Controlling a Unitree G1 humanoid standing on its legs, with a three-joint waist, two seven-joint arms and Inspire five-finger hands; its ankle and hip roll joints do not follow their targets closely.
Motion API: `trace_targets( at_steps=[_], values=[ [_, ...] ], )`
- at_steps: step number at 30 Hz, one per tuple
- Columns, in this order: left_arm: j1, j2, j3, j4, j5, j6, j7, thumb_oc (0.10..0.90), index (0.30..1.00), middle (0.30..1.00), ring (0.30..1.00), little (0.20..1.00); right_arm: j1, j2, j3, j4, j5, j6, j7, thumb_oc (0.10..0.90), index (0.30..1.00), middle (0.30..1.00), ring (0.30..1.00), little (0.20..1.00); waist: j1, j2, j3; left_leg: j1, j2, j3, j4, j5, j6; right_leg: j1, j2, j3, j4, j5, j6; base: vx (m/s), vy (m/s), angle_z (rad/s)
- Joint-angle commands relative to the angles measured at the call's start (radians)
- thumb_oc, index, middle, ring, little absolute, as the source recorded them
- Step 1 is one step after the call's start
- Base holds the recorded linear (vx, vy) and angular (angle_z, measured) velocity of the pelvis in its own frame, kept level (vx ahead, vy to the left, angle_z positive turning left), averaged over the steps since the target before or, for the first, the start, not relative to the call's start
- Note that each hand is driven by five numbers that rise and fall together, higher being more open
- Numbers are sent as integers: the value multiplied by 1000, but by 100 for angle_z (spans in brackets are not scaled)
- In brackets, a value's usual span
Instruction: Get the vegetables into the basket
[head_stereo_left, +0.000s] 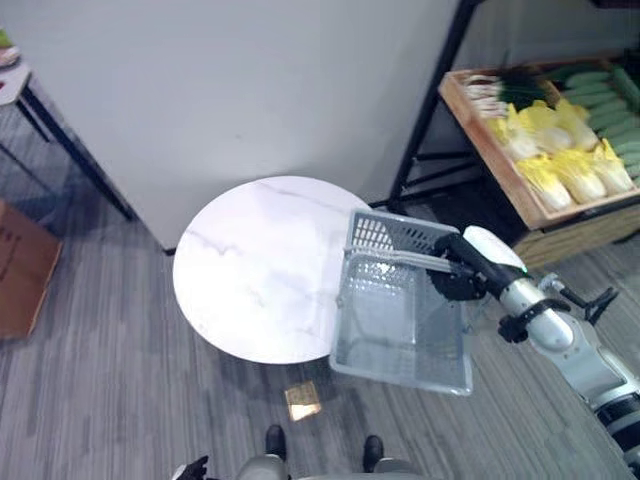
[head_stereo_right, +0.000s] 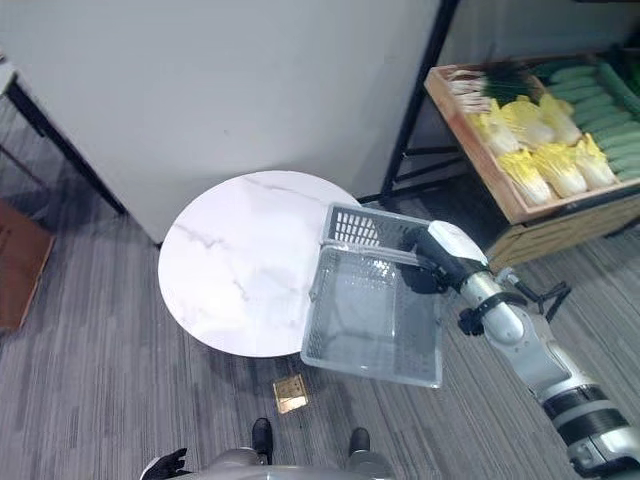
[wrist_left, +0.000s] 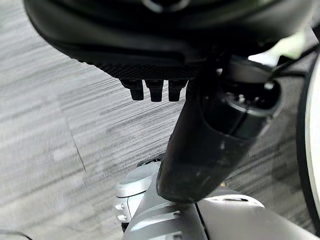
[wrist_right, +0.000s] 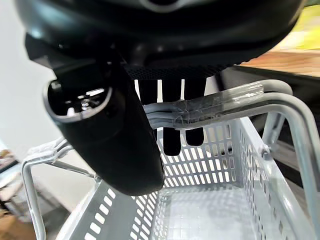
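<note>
One right hand (head_stereo_left: 462, 272) grips the grey basket's (head_stereo_left: 400, 340) handles (wrist_right: 220, 107) beside the table (head_stereo_left: 260, 270).

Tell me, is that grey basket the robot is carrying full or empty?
Empty. The basket hangs by its handles from the right hand, and its mesh bottom is bare.

The round white marble-look table (head_stereo_left: 262, 265) has a bare top, so plenty of room to pass over it. On its right edge the grey perforated plastic basket (head_stereo_left: 405, 330) hangs partly over the table and blocks that side. Far right, the black metal rack leg (head_stereo_left: 428, 110) and the wooden vegetable crate (head_stereo_left: 500, 150) crowd things.
</note>
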Motion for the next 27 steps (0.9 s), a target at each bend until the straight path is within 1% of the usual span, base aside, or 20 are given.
trace_targets(
  at_steps=[1,2,3,4,5,7,8,9,11,15,16,19,20,21,22,23,24,25,26,27],
  values=[
    [-42,13,-22,50,45,-33,0,900,1000,1000,1000,1000,-193,-63,-84,-96,15,-96,-66,400,300,300,300,300,-15,-48,-30,15,-15,31,77,-118,-2,-120,-145,60,6,276,128,-229,97,-71],
    [-46,18,-19,45,46,-34,4,900,1000,1000,1000,1000,-194,-60,-83,-103,10,-95,-67,400,300,300,300,300,-20,-47,-23,4,-13,48,75,-111,-1,-145,-146,67,6,295,131,-267,67,-77],
    [-52,27,-20,35,51,-35,5,900,1000,1000,1000,1000,-196,-48,-80,-104,11,-95,-74,400,300,300,300,300,-19,-38,-13,-5,1,78,72,-103,1,-162,-145,33,20,273,125,-261,41,-73],
    [-55,36,-18,26,51,-35,6,900,1000,1000,1000,1000,-191,-49,-82,-103,13,-95,-75,400,300,300,300,300,-13,-29,-8,-14,12,101,70,-97,1,-157,-152,-15,40,244,118,-274,81,-85],
    [-53,40,-21,14,58,-33,6,900,1000,1000,1000,1000,-182,-51,-88,-100,11,-95,-76,400,300,300,300,300,-1,-15,-3,-22,27,132,74,-95,3,-140,-166,-103,91,192,109,-228,108,-145],
    [-53,52,-14,5,59,-27,5,900,1000,1000,1000,1000,-172,-49,-89,-101,8,-94,-76,400,300,300,300,300,6,-10,-1,-29,38,185,82,-90,7,-117,-180,-180,168,136,93,-234,119,-173],
    [-37,58,-8,-17,46,-29,0,900,1000,1000,1000,1000,-192,-55,-71,-113,8,-96,-68,400,300,300,300,300,33,-7,-12,-27,58,279,109,-114,5,-66,-196,-277,241,62,92,-198,63,-152],
    [-36,58,-7,-18,46,-29,0,900,1000,1000,1000,1000,-193,-55,-70,-112,8,-96,-68,400,300,300,300,300,35,-7,-11,-26,58,280,110,-115,4,-66,-196,-275,241,61,92,-179,-24,-231],
    [-33,50,-13,-21,50,-27,-7,900,1000,1000,1000,1000,-178,-39,-72,-120,17,-98,-67,400,300,300,300,300,44,-14,-30,-11,64,357,87,-94,-7,-26,-188,-342,169,72,103,-46,-176,-173],
    [-53,21,-26,-32,57,-33,-6,900,1000,1000,1000,1000,-48,-47,-199,-145,0,-94,-88,400,300,300,300,300,-1,-2,-25,-5,129,401,114,-57,-55,-8,-122,-332,88,25,76,16,-338,-76],
    [-54,11,-25,-44,43,-35,-6,900,1000,1000,1000,1000,-19,-42,-236,-138,-2,-90,-103,400,300,300,300,300,-19,7,-18,-2,151,406,120,-40,-70,-8,-104,-322,83,13,67,3,-327,-16],
    [-60,5,-35,-52,36,-38,-2,900,1000,1000,1000,1000,15,-38,-278,-110,-1,-84,-117,400,300,300,300,300,-37,25,-3,1,188,414,130,-13,-95,-16,-73,-300,91,-16,48,9,-293,-46],
    [-66,4,-40,-65,37,-40,1,900,1000,1000,1000,1000,51,-42,-314,-92,-16,-84,-126,400,300,300,300,300,-47,36,12,-19,237,398,190,-3,-123,-15,-37,-274,95,-48,20,48,-534,-35],
    [-68,16,-30,-95,10,-45,7,900,1000,1000,1000,1000,46,-58,-307,-48,-22,-82,-132,400,300,300,300,300,-28,44,36,-51,255,269,290,15,-143,-9,1,-229,92,-75,-10,12,-508,-32],
    [-67,13,-26,-115,-23,-49,20,900,1000,1000,1000,1000,-11,-71,-261,-4,-32,-82,-147,400,300,300,300,300,11,42,51,-110,171,72,290,12,-111,-27,8,-192,87,-61,-22,-3,-254,-67],
    [-67,13,-24,-115,-24,-49,20,900,1000,1000,1000,1000,-17,-71,-257,0,-33,-83,-148,400,300,300,300,300,7,41,47,-116,168,71,288,16,-109,-31,6,-194,86,-59,-22,-4,-90,-102],
    [-66,13,-25,-119,-35,-54,29,900,1000,1000,1000,1000,-42,-69,-235,14,-31,-82,-153,400,300,300,300,300,35,36,53,-139,105,-38,250,-25,-93,-31,13,-154,78,-56,-18,61,-52,-117],
    [-65,13,-22,-117,-39,-53,30,900,1000,1000,1000,1000,-56,-66,-218,19,-31,-84,-151,400,300,300,300,300,38,32,50,-145,91,-68,225,-33,-83,-37,17,-131,75,-50,-15,167,-65,-110],
    [-54,23,-24,-117,-47,-61,35,900,1000,1000,1000,1000,-74,-67,-196,46,-28,-85,-151,400,300,300,300,300,60,31,46,-170,88,-162,173,-5,-83,-36,32,-84,68,-48,-11,132,-35,-109],
    [-53,24,-24,-118,-47,-61,35,900,1000,1000,1000,1000,-76,-66,-194,48,-28,-85,-151,400,300,300,300,300,59,30,43,-170,87,-162,169,-3,-84,-37,32,-85,68,-49,-11,211,7,-99]
  ],
)
